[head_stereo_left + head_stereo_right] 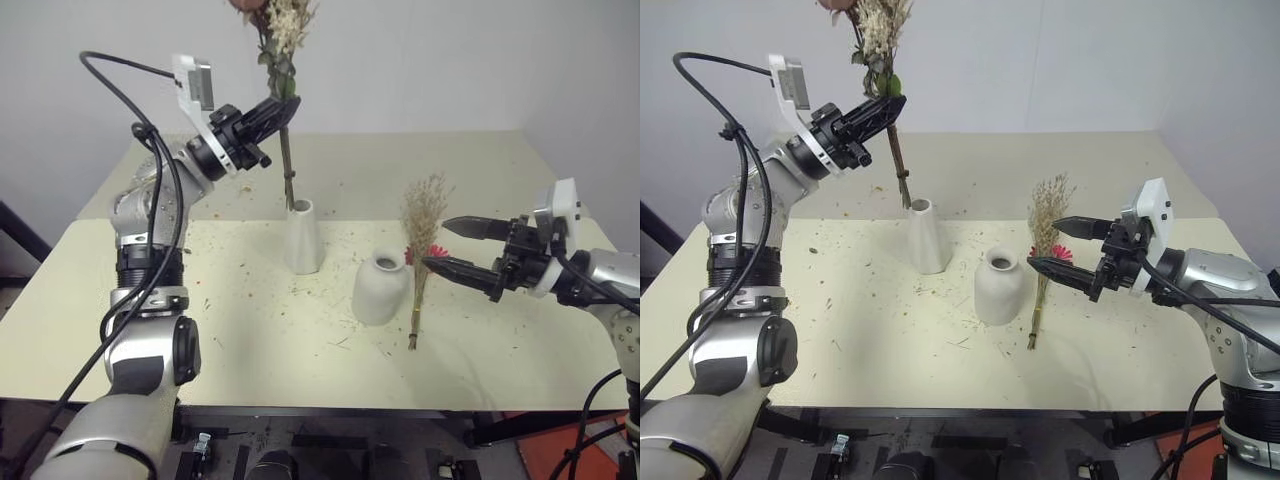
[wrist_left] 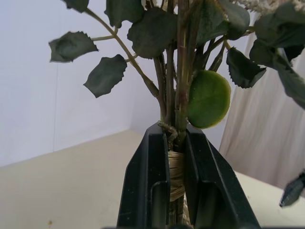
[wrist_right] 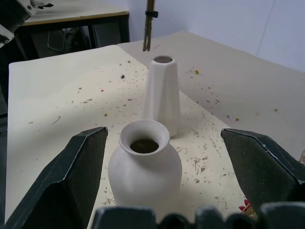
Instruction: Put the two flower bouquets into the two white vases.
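Rose bouquet [image 1: 280, 60], dried pink blooms with grey-green leaves and pale grasses, is up in the air, clenched at its raffia-bound stems by the left hand [image 1: 272, 112]. In the left wrist view both black fingers [image 2: 147, 186] press the binding from either side. The bunch hangs nearly upright, stem ends [image 1: 290, 195] at the mouth of the tall, slim, tapering white ceramic vase [image 1: 302, 238], though I cannot tell whether they have entered it. Holding it high and vertical looks like lining up for a straight drop into that narrow opening.

Over to the right hand [image 1: 447, 247]: jaws spread wide, grasping nothing, pointed across at the squat, rounded white vase [image 1: 381, 288], which sits framed between its fingers in the right wrist view. Just beside those fingers lies the second bunch, tan wispy grass with a red-pink daisy [image 1: 422, 255], flat on the table next to the squat vase; probably next in line.

Pale cream table [image 1: 250, 330], littered with dried plant flecks; plain pale grey wall [image 1: 450, 60] behind, dark floor below the front edge.
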`<state>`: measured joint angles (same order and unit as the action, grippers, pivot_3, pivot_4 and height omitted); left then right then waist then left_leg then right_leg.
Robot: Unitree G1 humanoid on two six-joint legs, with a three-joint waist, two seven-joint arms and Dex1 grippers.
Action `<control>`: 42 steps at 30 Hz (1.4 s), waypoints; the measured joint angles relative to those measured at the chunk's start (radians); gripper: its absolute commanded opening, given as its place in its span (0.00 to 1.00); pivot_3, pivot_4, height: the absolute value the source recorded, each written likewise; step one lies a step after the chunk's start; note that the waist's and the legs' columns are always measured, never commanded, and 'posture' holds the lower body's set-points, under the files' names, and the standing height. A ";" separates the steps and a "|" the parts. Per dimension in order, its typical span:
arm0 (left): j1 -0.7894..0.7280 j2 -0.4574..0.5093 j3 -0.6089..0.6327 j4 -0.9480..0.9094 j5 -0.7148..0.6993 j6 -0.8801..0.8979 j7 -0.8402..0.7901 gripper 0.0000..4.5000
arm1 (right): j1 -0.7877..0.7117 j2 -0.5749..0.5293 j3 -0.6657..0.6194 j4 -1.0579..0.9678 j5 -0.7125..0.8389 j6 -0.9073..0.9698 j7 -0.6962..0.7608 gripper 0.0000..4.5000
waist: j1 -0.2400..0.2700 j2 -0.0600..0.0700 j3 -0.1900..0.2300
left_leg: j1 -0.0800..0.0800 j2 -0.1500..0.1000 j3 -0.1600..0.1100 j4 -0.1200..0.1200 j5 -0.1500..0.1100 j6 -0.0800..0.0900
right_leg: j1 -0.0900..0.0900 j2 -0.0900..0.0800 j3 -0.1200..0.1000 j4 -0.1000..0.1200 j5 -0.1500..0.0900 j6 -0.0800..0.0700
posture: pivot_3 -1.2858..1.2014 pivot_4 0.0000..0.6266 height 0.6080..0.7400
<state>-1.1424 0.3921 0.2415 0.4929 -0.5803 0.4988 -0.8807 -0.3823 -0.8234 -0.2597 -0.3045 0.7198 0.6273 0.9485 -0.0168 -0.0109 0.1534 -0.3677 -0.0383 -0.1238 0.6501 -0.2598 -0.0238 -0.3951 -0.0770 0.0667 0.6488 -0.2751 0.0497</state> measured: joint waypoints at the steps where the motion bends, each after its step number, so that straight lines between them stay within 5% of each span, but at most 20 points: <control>1: -0.009 -0.004 -0.001 0.012 0.003 -0.008 0.001 0.03 | 0.000 0.004 0.001 0.000 0.000 -0.001 -0.002 1.00 | 0.000 0.000 0.000 | 0.000 0.000 0.000 0.000 0.000 0.000 | 0.000 0.000 0.000 0.000 0.000 0.000 | 0.52 0.24 1.00; 19: -0.044 -0.047 -0.043 0.211 0.099 -0.132 -0.024 0.03 | 0.041 0.018 0.003 -0.014 0.001 -0.009 -0.020 1.00 | -0.002 0.000 0.000 | 0.000 0.000 0.000 0.001 0.000 0.000 | 0.000 0.000 0.000 0.000 0.000 0.000 | 0.52 0.24 1.00; 36: 0.023 -0.053 -0.065 0.203 0.129 -0.143 -0.030 0.03 | 0.041 0.020 0.003 -0.015 0.000 -0.018 -0.036 1.00 | -0.002 0.000 0.000 | 0.000 0.000 0.000 0.001 0.000 0.001 | 0.000 0.000 0.000 0.000 0.000 0.000 | 0.52 0.24 1.00; 37: 0.038 -0.058 -0.068 0.197 0.129 -0.140 -0.030 0.19 | 0.041 0.020 0.003 -0.015 0.000 -0.019 -0.036 1.00 | -0.001 0.000 0.000 | 0.000 0.000 0.000 0.001 0.000 0.000 | 0.000 0.000 0.000 0.000 0.000 0.000 | 0.52 0.24 1.00; 42: 0.083 -0.063 -0.074 0.148 0.130 -0.110 -0.013 0.50 | 0.041 0.029 0.003 -0.015 0.000 -0.029 -0.036 1.00 | -0.002 0.000 0.000 | 0.000 0.000 0.000 0.001 0.000 0.001 | 0.000 0.000 0.000 0.000 0.000 0.000 | 0.52 0.24 1.00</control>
<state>-1.0589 0.3295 0.1678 0.6411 -0.4505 0.3891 -0.8941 -0.3409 -0.7949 -0.2564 -0.3197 0.7199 0.5979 0.9123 -0.0190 -0.0110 0.1534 -0.3677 -0.0384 -0.1239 0.6509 -0.2595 -0.0233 -0.3947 -0.0768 0.0667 0.6491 -0.2749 0.0500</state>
